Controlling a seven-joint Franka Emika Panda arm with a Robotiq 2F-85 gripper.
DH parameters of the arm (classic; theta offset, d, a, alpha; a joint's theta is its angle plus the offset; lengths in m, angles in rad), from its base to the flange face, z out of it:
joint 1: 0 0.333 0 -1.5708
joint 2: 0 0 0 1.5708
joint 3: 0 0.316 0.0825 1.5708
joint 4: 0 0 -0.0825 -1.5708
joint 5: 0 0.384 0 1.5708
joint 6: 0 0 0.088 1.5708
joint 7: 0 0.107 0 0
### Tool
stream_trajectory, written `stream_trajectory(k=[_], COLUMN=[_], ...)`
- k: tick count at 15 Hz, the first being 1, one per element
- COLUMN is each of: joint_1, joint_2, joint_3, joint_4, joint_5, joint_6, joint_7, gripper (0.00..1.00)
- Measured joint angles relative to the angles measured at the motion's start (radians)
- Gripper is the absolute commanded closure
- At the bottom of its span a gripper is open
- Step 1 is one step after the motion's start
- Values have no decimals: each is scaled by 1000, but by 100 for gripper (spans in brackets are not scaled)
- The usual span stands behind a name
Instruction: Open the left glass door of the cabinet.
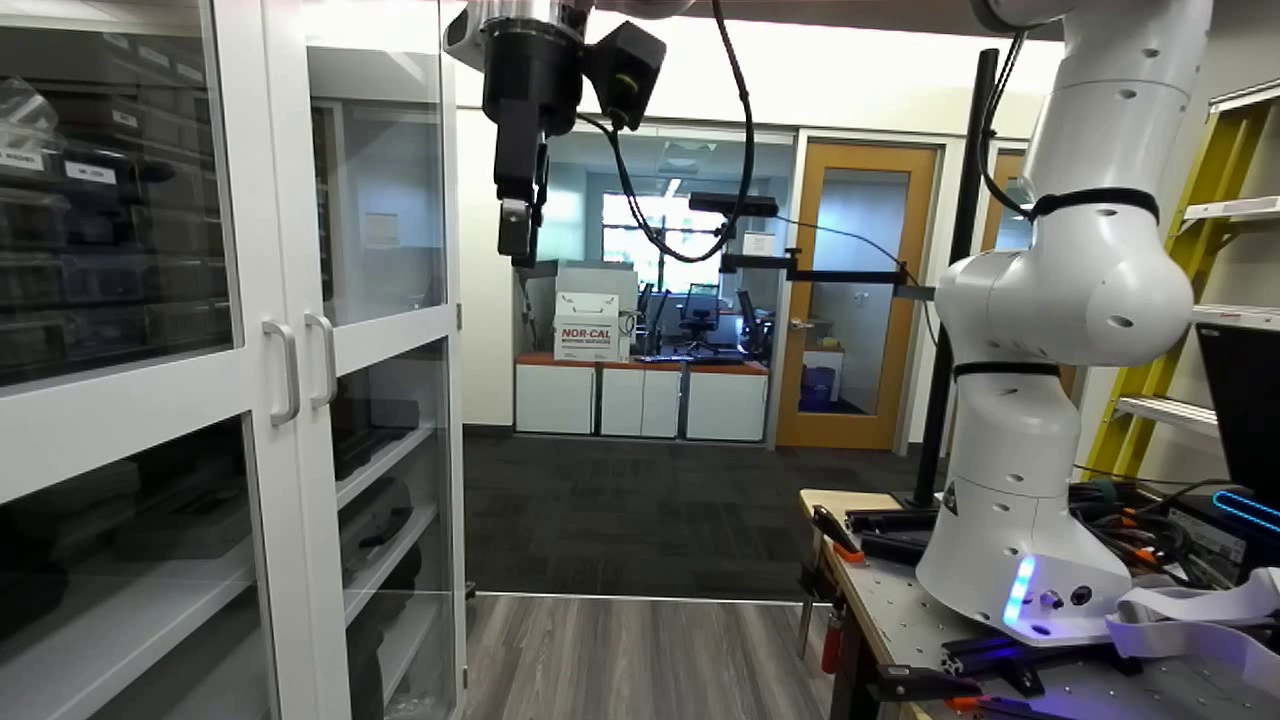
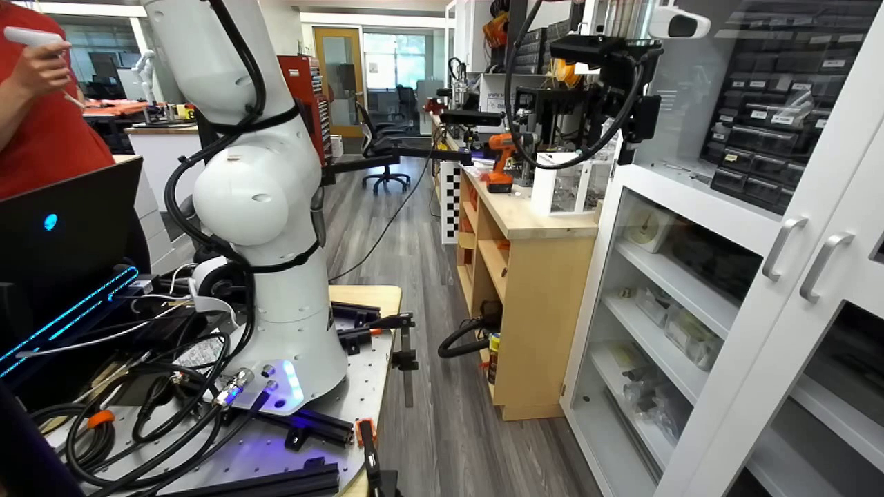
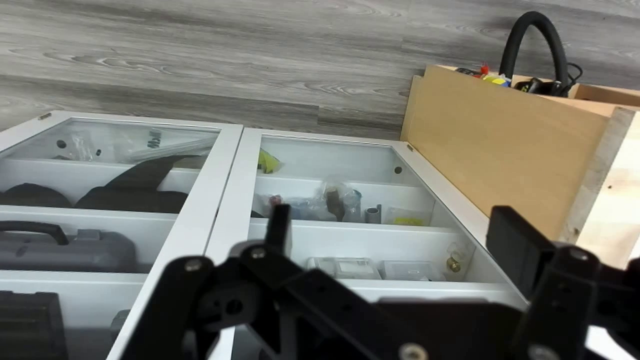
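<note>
The left glass door (image 1: 150,400) is closed, with dark bins behind its upper pane. It also shows in an exterior view (image 2: 697,209) and in the wrist view (image 3: 235,215). Its slim vertical handle shows in both exterior views (image 1: 289,372) (image 2: 783,248); I do not see it in the wrist view. The white cabinet (image 1: 385,466) has a closed twin door (image 1: 395,338) beside it. My gripper (image 3: 392,220) is open and empty, its fingers wide apart. It points down in the air in both exterior views (image 1: 518,240) (image 2: 627,152), in front of the cabinet and apart from the handle.
A wooden workbench (image 2: 545,317) stands right beside the left door and shows in the wrist view (image 3: 500,150). The robot's table (image 1: 870,590) faces the cabinet across a strip of floor. A cable (image 1: 745,150) loops from the wrist. A person (image 2: 41,124) stands behind a laptop.
</note>
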State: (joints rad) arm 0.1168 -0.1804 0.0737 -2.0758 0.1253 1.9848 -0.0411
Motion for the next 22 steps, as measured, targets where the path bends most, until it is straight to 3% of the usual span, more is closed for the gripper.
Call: stream_trajectory(k=[9, 22], joint_1=[0, -20], joint_2=[35, 125], joint_3=[-1, -20], joint_4=[-1, -3], joint_5=[0, -54], joint_6=[19, 320], joint_7=[-2, -104], gripper=[0, 0])
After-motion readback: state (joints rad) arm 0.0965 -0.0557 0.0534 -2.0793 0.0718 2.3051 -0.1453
